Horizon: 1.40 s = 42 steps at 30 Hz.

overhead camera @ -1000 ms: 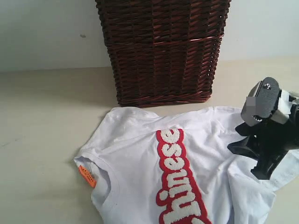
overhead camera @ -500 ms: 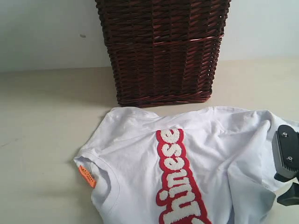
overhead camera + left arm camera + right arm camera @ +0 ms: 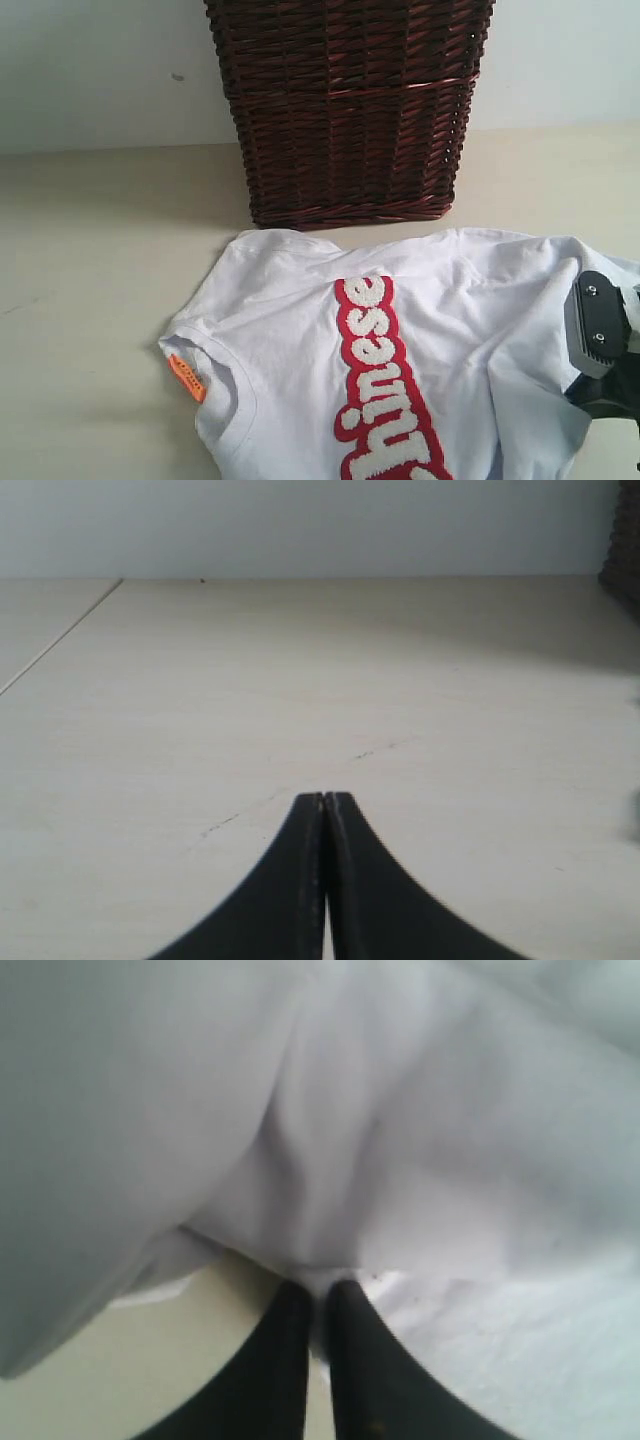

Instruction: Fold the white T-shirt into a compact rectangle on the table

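1. Fabric takes up the lower middle and right of the exterior view: the white T-shirt (image 3: 290, 320) lies wrinkled and spread on the pale tabletop (image 3: 90, 300), running off the bottom edge.
2. Fuzzy white letters (image 3: 378, 385) edged in red run down the shirt's middle, and a small orange tag (image 3: 186, 377) sticks out at its left edge.
3. A dark brown wicker basket (image 3: 350, 110) stands upright on the tabletop just behind the shirt.
4. The right claw (image 3: 318, 1295) sits at the shirt's right side. Its two black fingers are drawn nearly together, pinching a fold of the white cloth between their tips.
5. The left claw (image 3: 325, 798) has its fingers pressed fully together, holding nothing, over bare tabletop away from the shirt.
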### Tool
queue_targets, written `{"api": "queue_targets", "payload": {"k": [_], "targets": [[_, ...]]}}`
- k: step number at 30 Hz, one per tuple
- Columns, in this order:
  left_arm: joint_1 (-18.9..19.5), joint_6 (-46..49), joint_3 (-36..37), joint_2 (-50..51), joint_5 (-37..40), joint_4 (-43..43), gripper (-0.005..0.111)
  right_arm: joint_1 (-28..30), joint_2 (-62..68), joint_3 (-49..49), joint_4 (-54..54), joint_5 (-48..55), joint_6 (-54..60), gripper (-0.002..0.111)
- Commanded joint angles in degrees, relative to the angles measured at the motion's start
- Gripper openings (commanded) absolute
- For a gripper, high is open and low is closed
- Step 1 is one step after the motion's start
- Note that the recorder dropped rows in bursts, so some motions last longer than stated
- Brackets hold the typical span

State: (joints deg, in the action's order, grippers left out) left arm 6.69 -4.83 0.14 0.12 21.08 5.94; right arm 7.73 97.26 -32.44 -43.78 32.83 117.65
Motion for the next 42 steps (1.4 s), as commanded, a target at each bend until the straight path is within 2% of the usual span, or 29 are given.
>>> {"api": "queue_targets", "payload": {"k": [1,5,8,16,23,32,35,39,41,42], "targets": [[0.18,0.08,-0.14,-0.12,-0.37,-0.25,0.0,0.26,0.09,0.01,-0.34,-0.04,1.69,0.0],[0.18,0.08,-0.14,-0.12,-0.37,-0.25,0.0,0.26,-2.72,0.01,4.76,0.8,1.69,0.0],[0.18,0.08,-0.14,-0.12,-0.37,-0.25,0.0,1.29,-7.25,0.01,12.79,5.1,1.86,0.0],[0.18,0.08,-0.14,-0.12,-0.37,-0.25,0.0,7.96,-15.44,0.01,46.75,16.43,3.09,0.0],[0.18,0.08,-0.14,-0.12,-0.37,-0.25,0.0,13.02,-15.44,0.01,72.07,16.45,-2.7,0.0],[0.18,0.08,-0.14,-0.12,-0.37,-0.25,0.0,13.91,-15.44,0.01,79.28,15.41,-11.01,0.0],[0.18,0.08,-0.14,-0.12,-0.37,-0.25,0.0,13.91,-15.44,0.01,88.29,13.75,-18.44,0.0],[0.18,0.08,-0.14,-0.12,-0.37,-0.25,0.0,13.91,-15.44,0.01,90.38,4.21,-30.54,0.0],[0.18,0.08,-0.14,-0.12,-0.37,-0.25,0.0,13.91,-15.44,0.01,89.99,1.62,-37.24,0.005],[0.18,0.08,-0.14,-0.12,-0.37,-0.25,0.0,13.91,-15.44,0.01,89.99,1.28,-38.97,0.01]]}}
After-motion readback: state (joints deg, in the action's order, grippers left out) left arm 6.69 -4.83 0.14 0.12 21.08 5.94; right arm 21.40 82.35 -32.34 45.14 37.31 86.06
